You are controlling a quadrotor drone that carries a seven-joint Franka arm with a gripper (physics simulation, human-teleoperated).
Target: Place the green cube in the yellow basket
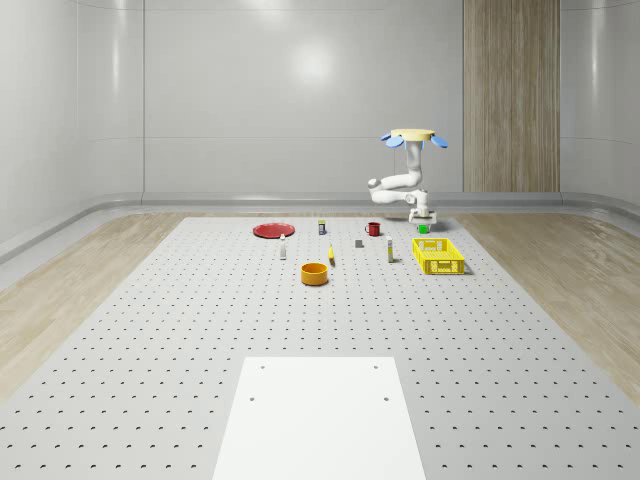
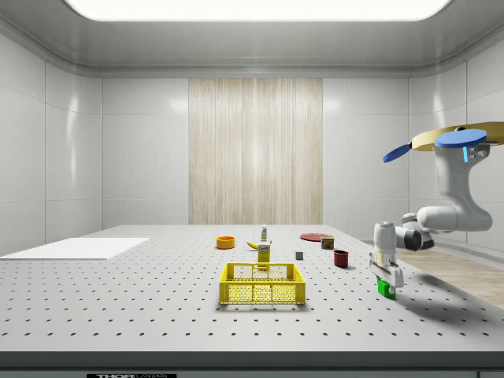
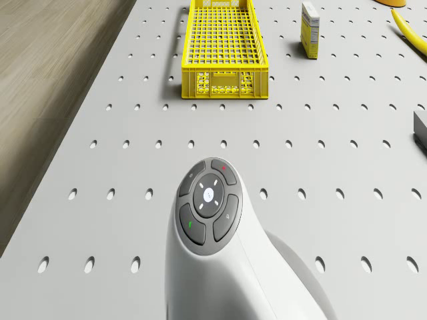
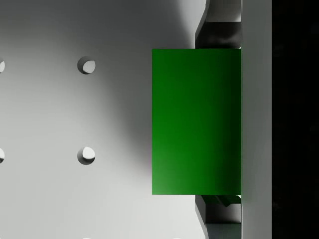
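The green cube (image 4: 197, 122) sits between my two fingers (image 4: 219, 25), which press on its opposite faces; my gripper (image 4: 219, 122) is shut on it. In the side view, the gripper (image 2: 386, 277) points down with the cube (image 2: 386, 289) at table level, to the right of the yellow basket (image 2: 262, 283). The whole-scene view has the cube (image 1: 423, 228) just behind the basket (image 1: 438, 256). The drone (image 1: 413, 135) hovers high above the table's far right part, arm bent down. In the drone view, the basket (image 3: 225, 50) lies beyond the arm's wrist (image 3: 208, 213).
On the perforated table lie a red plate (image 1: 271, 230), an orange bowl (image 1: 315, 273), a red mug (image 1: 373, 229), a banana (image 1: 331, 256), a small box (image 3: 310, 30) and a grey block (image 1: 359, 243). A white panel (image 1: 318, 415) covers the front.
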